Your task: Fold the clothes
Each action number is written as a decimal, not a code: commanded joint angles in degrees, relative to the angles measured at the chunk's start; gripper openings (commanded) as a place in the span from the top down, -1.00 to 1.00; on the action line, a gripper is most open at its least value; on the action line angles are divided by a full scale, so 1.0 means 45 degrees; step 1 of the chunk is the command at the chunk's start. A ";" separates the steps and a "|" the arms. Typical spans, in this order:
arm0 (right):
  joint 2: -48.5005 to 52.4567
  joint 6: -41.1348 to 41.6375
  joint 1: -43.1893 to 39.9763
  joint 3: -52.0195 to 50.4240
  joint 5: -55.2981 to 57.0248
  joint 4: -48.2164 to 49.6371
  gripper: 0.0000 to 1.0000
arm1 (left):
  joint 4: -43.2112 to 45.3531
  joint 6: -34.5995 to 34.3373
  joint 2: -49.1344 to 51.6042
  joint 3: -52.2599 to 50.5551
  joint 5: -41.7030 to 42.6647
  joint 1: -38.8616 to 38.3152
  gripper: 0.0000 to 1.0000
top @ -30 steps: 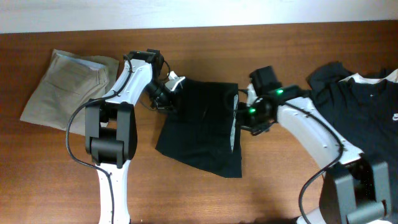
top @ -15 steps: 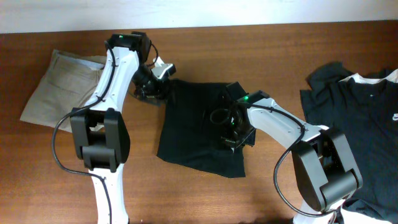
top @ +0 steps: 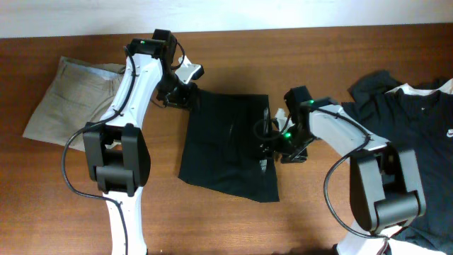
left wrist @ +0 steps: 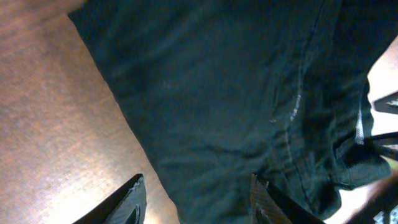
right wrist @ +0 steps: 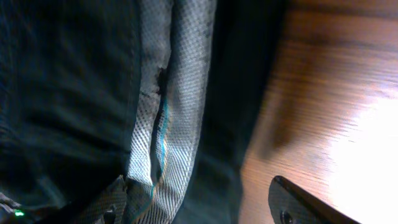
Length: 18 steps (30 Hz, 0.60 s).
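The clothes in play are black shorts [top: 223, 145], lying folded flat on the middle of the table. A strip of grey mesh lining [right wrist: 168, 106] shows along their right edge. My left gripper [top: 185, 92] hovers over the shorts' top-left corner, open. In the left wrist view its fingers [left wrist: 132, 200] straddle the fabric edge [left wrist: 205, 124] without pinching it. My right gripper [top: 273, 145] sits at the shorts' right edge, open. One of its fingers [right wrist: 111, 200] is over the cloth and the other is over bare wood. More black clothes, shirts with white collar trim [top: 407, 120], lie at the right.
Folded beige khaki trousers [top: 67, 99] lie at the far left, just beyond my left arm. The pile of black shirts reaches the right edge of the view. Brown table wood [top: 226, 219] shows in front of the shorts.
My right gripper has gone from shut to open, letting go of the shorts' right edge, and has come down toward the table. My left gripper shifted slightly left and back.
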 commanded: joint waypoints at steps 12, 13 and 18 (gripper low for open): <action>0.0447 0.2132 -0.1991 0.1768 0.6207 0.0083 0.25 | -0.0185 0.0204 -0.0355 0.0087 -0.0408 0.0010 -0.26; 0.0447 0.2089 -0.2225 0.2778 0.6203 -0.0709 0.22 | -0.0214 0.0199 -0.0355 0.0087 -0.0408 0.0010 -0.27; 0.0447 0.0457 -0.2166 0.5158 0.1331 -0.3725 0.19 | 0.0427 0.0204 -0.0355 0.0087 0.0194 0.0005 -0.29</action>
